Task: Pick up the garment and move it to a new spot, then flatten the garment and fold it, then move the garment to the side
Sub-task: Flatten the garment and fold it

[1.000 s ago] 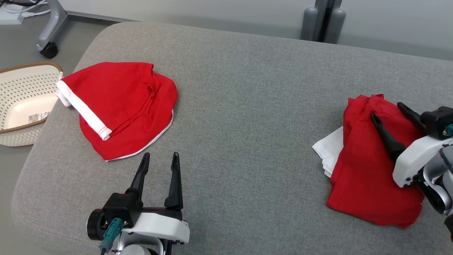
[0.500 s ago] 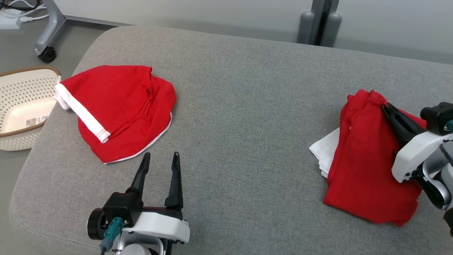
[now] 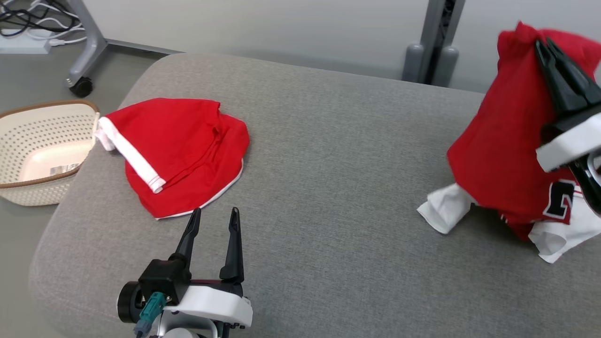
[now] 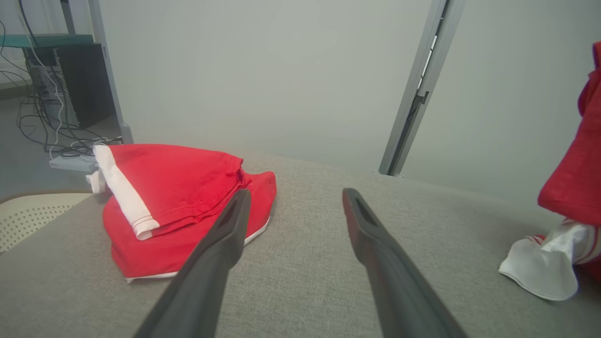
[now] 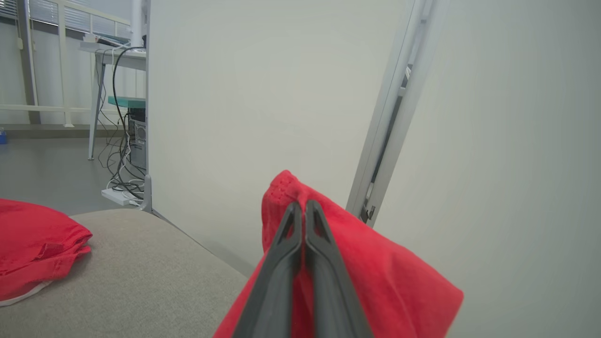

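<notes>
A red and white garment (image 3: 507,155) hangs at the right above the grey cushion (image 3: 328,164), lifted by its top edge; its white sleeves trail on the cushion. My right gripper (image 3: 542,44) is shut on the red cloth near its top fold. In the right wrist view the right gripper (image 5: 303,209) pinches the garment (image 5: 366,263) with both fingers pressed together. Low on the left, my left gripper (image 3: 214,214) stands open over bare cushion with nothing between its fingers. In the left wrist view the left gripper (image 4: 296,197) points across the cushion, and the garment (image 4: 573,188) hangs at the right edge.
A second red garment with white trim (image 3: 178,150) lies folded at the cushion's far left, also seen as folded cloth (image 4: 178,197) in the left wrist view. A perforated cream basket (image 3: 42,155) stands on the floor to the left. A grey post (image 3: 432,47) rises behind the cushion.
My right gripper closed on the red garment and raised it off the cushion, so it now hangs unfolded. The head camera tilted. The left gripper stayed where it was.
</notes>
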